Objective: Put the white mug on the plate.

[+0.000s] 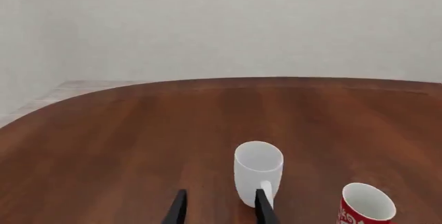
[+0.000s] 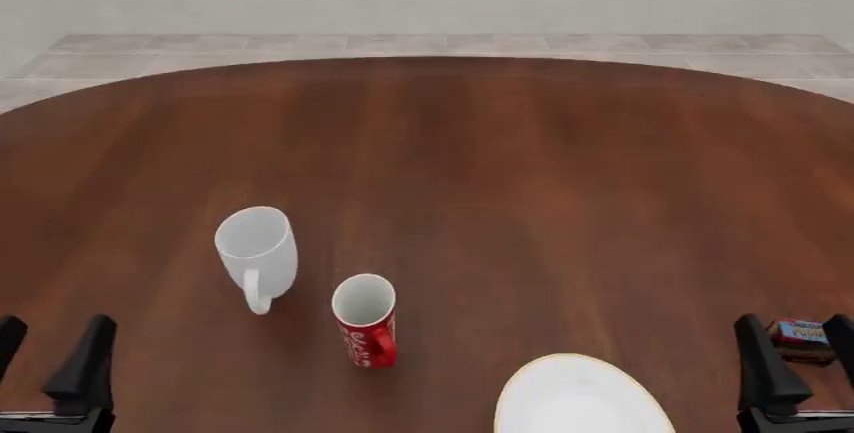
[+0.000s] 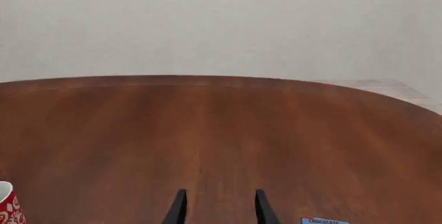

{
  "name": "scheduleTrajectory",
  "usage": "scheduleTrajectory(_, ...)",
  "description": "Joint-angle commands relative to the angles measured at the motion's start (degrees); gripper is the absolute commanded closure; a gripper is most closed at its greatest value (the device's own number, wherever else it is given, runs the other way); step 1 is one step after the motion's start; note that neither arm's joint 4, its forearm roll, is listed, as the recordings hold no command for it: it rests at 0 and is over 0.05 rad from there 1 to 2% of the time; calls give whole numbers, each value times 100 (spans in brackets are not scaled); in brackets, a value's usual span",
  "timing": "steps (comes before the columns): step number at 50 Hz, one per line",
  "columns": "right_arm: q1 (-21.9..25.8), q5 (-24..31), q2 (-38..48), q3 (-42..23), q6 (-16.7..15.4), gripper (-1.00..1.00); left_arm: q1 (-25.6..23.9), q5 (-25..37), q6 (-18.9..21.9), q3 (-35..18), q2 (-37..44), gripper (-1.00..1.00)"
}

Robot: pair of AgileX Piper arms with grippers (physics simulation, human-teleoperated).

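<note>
The white mug (image 2: 258, 249) stands upright at ten o'clock from the plate (image 2: 582, 400), beside the red mug (image 2: 364, 319). It looks rigid, glossy, likely slippery. My left gripper (image 2: 51, 358), fingers spread and empty, should pinch the rim or handle.

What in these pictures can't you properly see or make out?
- The plate: front view, near side cut off by the bottom edge; absent from both wrist views.
- Red mug: lettering too small to read; cut by the frame edge in both wrist views.
- Small chocolate pudding box: partly behind the right gripper in the front view, cut off in the right wrist view.
- White mug handle: partly behind a finger of the left gripper in the left wrist view.
</note>
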Motion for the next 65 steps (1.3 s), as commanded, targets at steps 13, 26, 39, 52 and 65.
scheduleTrajectory(13,17,35,-68,-7,16,-100,-68,18,-6,4,-4,-100)
scheduleTrajectory(26,17,34,-68,-6,15,-100,-67,17,-6,4,-3,-100)
scheduleTrajectory(39,18,34,-68,-6,16,-100,-276,-169,410,-55,-14,-100)
scheduleTrajectory(52,18,34,-69,-6,16,-100,-736,882,12,-1252,1437,-100)
scheduleTrajectory(65,18,35,-68,-6,15,-100,-1103,1612,-321,-1901,2127,-100)
